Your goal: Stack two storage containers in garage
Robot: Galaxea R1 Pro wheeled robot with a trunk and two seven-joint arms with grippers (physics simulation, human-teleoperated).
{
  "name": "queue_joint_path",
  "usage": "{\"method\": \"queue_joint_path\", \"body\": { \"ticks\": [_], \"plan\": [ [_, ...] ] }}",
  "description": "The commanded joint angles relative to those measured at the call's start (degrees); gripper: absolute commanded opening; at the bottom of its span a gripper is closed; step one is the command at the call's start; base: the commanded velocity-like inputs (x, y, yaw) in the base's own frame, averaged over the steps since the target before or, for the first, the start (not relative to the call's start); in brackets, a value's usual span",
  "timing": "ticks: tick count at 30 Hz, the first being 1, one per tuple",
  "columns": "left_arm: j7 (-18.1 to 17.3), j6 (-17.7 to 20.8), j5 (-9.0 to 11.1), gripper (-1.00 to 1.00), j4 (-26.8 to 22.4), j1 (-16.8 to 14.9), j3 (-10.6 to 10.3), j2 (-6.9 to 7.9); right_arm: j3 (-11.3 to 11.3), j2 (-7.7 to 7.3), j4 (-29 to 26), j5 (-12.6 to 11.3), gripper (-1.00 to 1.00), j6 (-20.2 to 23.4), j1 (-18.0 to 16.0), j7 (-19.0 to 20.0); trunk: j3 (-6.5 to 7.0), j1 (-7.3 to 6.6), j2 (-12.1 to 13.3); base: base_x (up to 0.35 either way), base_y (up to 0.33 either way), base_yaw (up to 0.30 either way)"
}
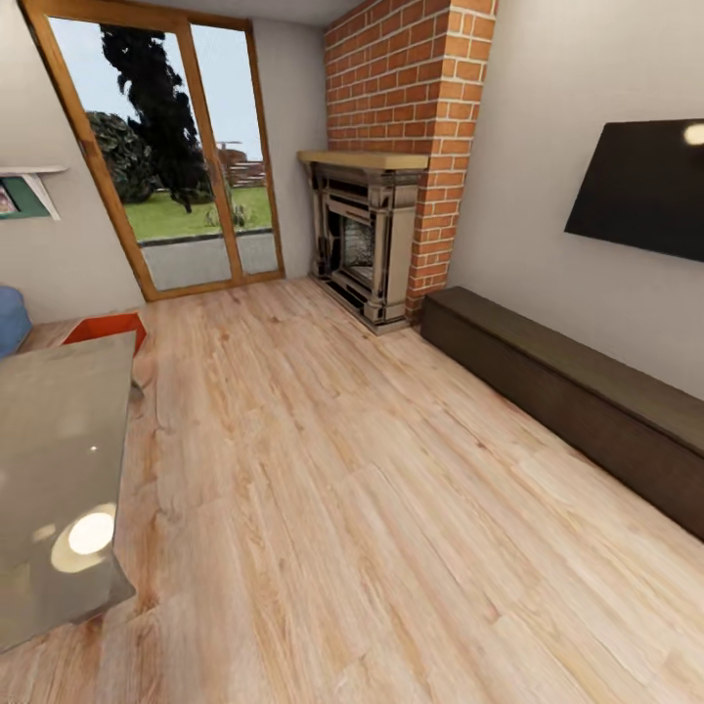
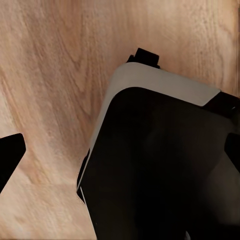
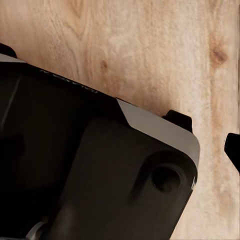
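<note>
Glass table (image 1: 59, 469) sits closest, at my left; beyond its far end one orange bin (image 1: 106, 328) lies on the floor (image 1: 342, 489). I'm on approach, nothing held; jaws' opening I cannot tell. Next: turn left, close in.

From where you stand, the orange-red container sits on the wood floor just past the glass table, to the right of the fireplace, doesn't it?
Not quite: the container is left of the fireplace, not right. The head view shows it on the wood floor just past the glass table, near the glass doors.
</note>
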Motion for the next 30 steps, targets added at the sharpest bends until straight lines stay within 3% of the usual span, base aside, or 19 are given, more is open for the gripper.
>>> {"method": "queue_joint_path", "body": {
  "ticks": [1,6,18,30],
  "plan": [
    [0.1,0.1,0.1,1.0,0.1,-0.1,0.2,0.0,0.4,0.01,0.2,0.0,1.0,-0.4,-0.1,0.0,-0.09,0.04,0.0,0.326,-0.096,0.246],
    [0.1,0.1,0.2,1.0,0.1,-0.1,0.2,0.0,0.4,0.01,0.2,0.0,1.0,-0.4,-0.1,0.0,-0.23,0.04,0.0,0.328,-0.091,0.216],
    [0.1,0.1,0.2,1.0,0.0,-0.1,0.2,0.0,0.5,-0.01,0.2,0.0,1.0,-0.4,-0.1,0.0,-0.26,0.04,0.0,0.331,-0.042,0.04],
    [0.1,0.1,0.2,1.0,0.1,-0.1,0.2,0.0,0.4,0.01,0.2,0.0,1.0,-0.4,-0.1,0.0,-0.26,0.04,0.0,0.332,-0.082,0.272]
  ]
}}
